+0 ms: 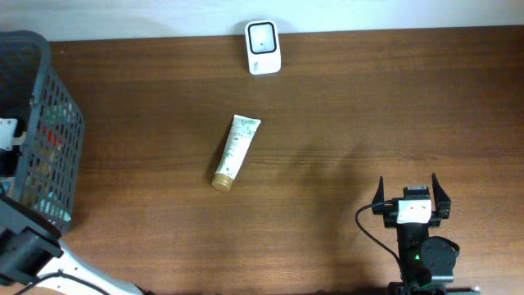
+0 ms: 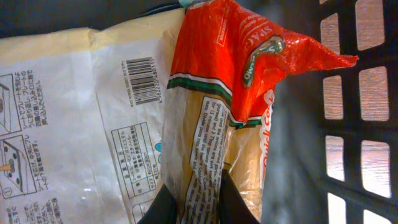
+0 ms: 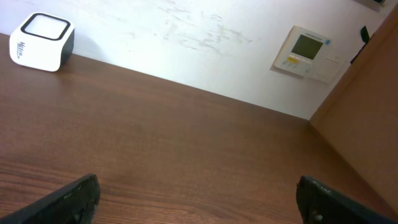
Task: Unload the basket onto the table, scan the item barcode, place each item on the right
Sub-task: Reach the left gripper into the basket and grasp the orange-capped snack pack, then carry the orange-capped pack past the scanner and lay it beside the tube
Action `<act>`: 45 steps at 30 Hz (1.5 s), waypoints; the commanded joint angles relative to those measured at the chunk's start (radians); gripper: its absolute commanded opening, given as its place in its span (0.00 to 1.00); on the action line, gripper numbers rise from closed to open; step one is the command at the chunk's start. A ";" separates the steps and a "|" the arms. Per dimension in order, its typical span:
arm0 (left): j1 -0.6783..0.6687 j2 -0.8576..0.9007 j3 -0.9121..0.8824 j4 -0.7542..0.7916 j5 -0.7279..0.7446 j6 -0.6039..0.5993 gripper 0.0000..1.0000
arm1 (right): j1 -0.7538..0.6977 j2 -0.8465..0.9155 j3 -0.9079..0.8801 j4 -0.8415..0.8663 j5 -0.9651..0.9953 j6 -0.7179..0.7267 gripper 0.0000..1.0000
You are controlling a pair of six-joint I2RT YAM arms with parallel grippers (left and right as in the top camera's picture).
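Inspection of progress, nearest your jaws first.

1. Your left jaws are nearly together, clamped on the lower end of the spaghetti packet [image 2: 217, 124]. The packet runs up and away from them.
2. Just left of those jaws, partly under the spaghetti packet, lies a white packet [image 2: 62, 143] with its barcode [image 2: 144, 81] facing up. To the right of the jaws stands the basket [image 2: 348, 124] wall. The gripped item is therefore inside the basket and, as far as the wrist view shows, not lifted clear.
3. No barcode shows on the spaghetti packet itself. You cannot tell from here which face carries it.
4. Your right jaws stand wide apart, holding nothing, over bare table [image 3: 186, 137].
5. A tube [image 1: 236, 152] lies flat on the table, well to the left of the right jaws, with nothing touching it.
6. The scanner [image 3: 42, 42] sits far ahead and to the left of the right jaws, at the table's back edge, well apart from both arms.

Assessment: I judge the task to be at an early stage, with only the grasp made. You have yet to lift the packet out of the basket, carry it to the scanner and present its code.
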 commanded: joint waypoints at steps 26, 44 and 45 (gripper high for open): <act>-0.595 -0.454 0.278 -0.314 0.168 -0.864 0.00 | -0.003 -0.005 -0.008 -0.002 0.016 -0.004 0.99; -1.350 -0.044 0.063 -0.248 0.100 0.789 0.00 | -0.003 -0.005 -0.008 -0.002 0.016 -0.004 0.99; -1.377 -0.029 0.063 -0.270 0.102 0.840 0.00 | -0.003 -0.005 -0.008 -0.002 0.016 -0.004 0.99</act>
